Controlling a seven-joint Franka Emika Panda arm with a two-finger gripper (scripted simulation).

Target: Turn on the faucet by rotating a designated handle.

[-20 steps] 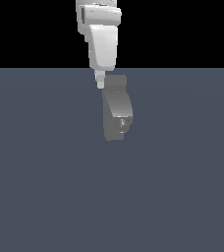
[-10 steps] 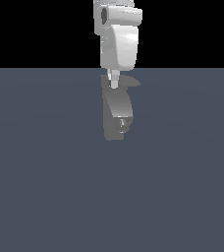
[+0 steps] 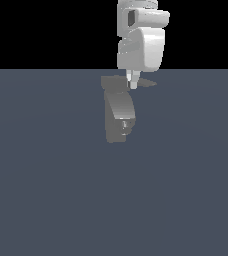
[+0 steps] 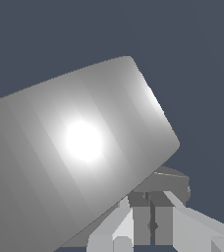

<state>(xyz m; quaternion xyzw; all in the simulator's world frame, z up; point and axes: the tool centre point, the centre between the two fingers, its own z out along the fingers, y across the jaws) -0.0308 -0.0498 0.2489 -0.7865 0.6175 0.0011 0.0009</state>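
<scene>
- Gripper (image 3: 132,82) hangs at the faucet's (image 3: 119,117) top, touching the handle (image 3: 145,83); its finger spacing is unclear.
- Flat slate-blue floor (image 3: 46,190) spreads everywhere; black backdrop (image 3: 41,30) above.

a flat slate-blue counter (image 3: 46,190) fills the near scene, evenly lit. beyond its far edge is plain black.
</scene>
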